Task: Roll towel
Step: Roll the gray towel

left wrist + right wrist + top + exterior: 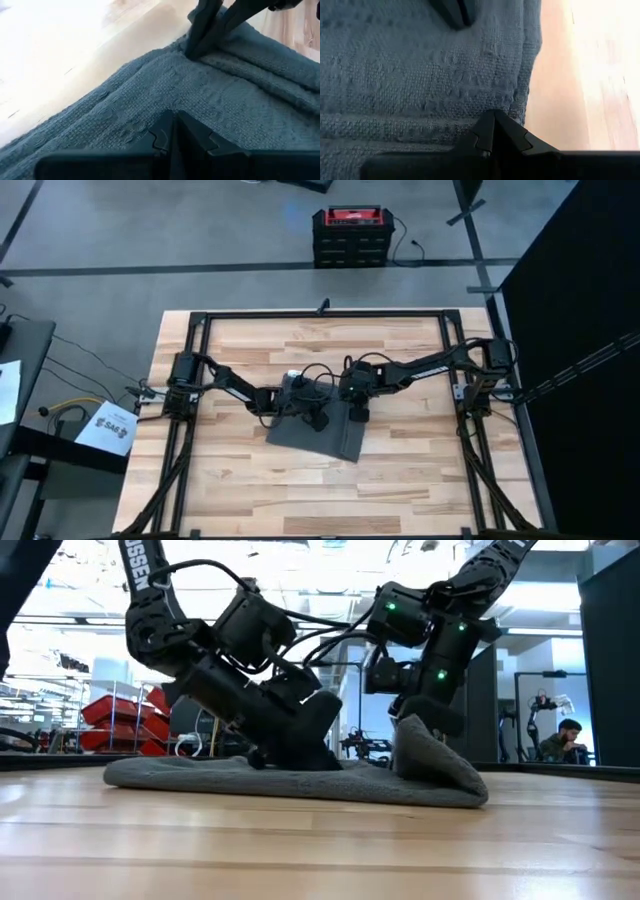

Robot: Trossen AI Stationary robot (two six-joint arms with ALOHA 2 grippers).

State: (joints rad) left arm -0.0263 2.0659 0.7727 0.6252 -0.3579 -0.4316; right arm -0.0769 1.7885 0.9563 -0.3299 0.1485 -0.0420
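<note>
Now, towel: dark grey woven cloth towel [318, 435] at centre of light wooden plank table [240, 490]
left gripper [172, 131]: fingers together, pressed on cloth, middle of towel
right gripper [493, 131]: fingers together, 2 o'clock edge, lifted fold

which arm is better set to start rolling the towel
Probably right: the right tool sits at the towel edge, where cloth already bunches up in the low view. The left tool presses mid-cloth.

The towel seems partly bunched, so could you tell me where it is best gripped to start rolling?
Probably the raised fold of the towel, beside the right gripper. It stands proud of the table, so fingers coming from above could close around it; elsewhere the cloth lies flat.
</note>
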